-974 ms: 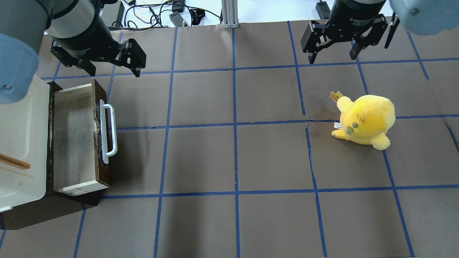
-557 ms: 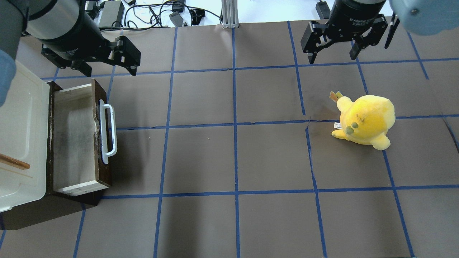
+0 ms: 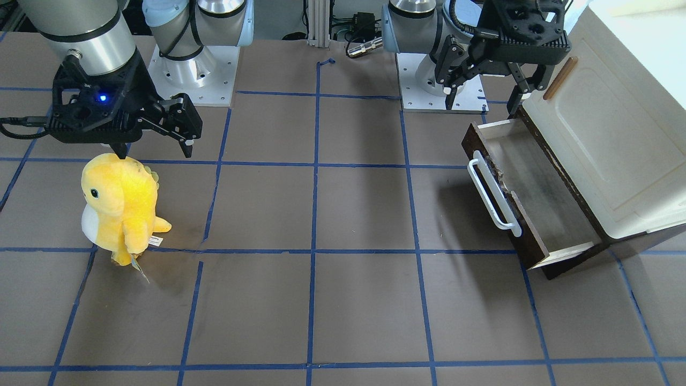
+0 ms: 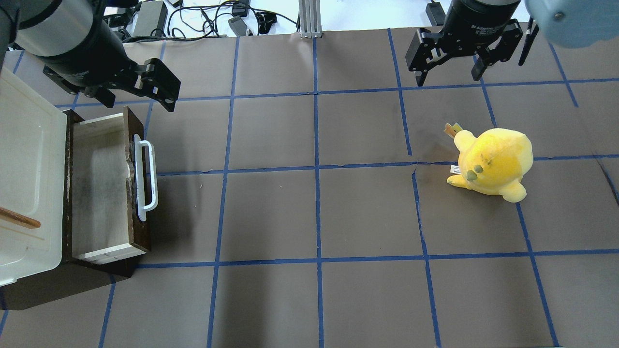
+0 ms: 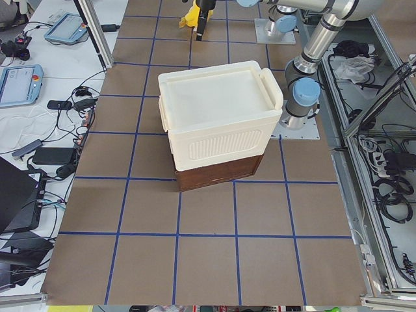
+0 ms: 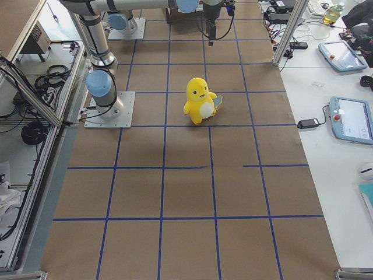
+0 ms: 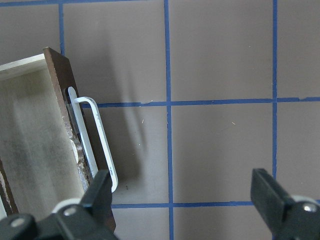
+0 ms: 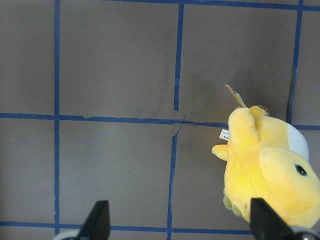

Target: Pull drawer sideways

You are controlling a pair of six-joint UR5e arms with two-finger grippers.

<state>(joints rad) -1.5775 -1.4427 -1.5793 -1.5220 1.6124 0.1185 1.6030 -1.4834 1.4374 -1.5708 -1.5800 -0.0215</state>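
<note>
The dark brown drawer (image 4: 99,188) stands pulled out of its cabinet at the table's left, with its grey-brown floor bare. Its white bar handle (image 4: 145,179) faces the table's middle. The drawer also shows in the front view (image 3: 541,198) and in the left wrist view (image 7: 35,150), with the handle (image 7: 97,145) beside it. My left gripper (image 4: 140,104) is open and empty, raised above the drawer's far end and apart from the handle. It also shows in the front view (image 3: 482,96) and the left wrist view (image 7: 182,200). My right gripper (image 4: 447,79) is open and empty at the far right.
A cream-white cabinet (image 4: 29,169) with a small brown handle sits over the drawer's housing. A yellow plush toy (image 4: 493,162) stands on the right half, below my right gripper (image 8: 180,225). The brown table (image 4: 314,217) carries a blue tape grid.
My left gripper has moved to the left, away from the drawer's handle. The drawer, the plush and the right arm have not moved.
</note>
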